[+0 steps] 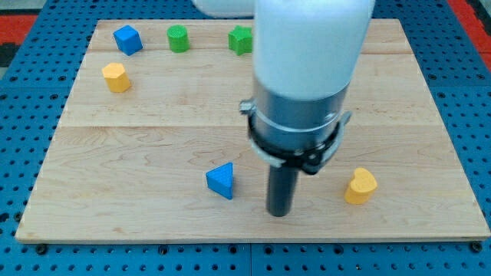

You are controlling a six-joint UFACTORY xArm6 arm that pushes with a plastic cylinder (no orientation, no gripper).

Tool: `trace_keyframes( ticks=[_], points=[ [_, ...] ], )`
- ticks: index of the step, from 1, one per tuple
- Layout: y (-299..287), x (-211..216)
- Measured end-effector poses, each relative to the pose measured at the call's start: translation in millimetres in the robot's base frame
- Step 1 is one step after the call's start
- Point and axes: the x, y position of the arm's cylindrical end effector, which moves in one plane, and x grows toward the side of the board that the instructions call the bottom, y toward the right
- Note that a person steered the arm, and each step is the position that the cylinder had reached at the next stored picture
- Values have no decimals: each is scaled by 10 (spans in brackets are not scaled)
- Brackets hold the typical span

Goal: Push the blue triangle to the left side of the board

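**Tip just right of the blue triangle**

At the far left sit a blue cube-like block (127, 39) and a yellow block (116, 77), its shape hard to make out. A green block (178, 37) follows; a second green block (241, 40) is partly hidden behind the arm. The blue triangle (221, 181) lies near the board's (138, 153) near edge, left of centre, apex pointing left. My tip (279, 214) stands just right of it, not touching, holding nothing. A yellow heart-like block (360, 186) lies further right.
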Motion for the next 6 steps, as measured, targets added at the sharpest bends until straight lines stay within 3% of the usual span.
trace_keyframes(
  ticks=[1, 2, 3, 4, 5, 6],
  points=[
    [-488, -613],
    [-1343, -703],
    [-493, -301],
    [-243, -78],
    [-320, 386],
    [-768, 381]
  ],
)
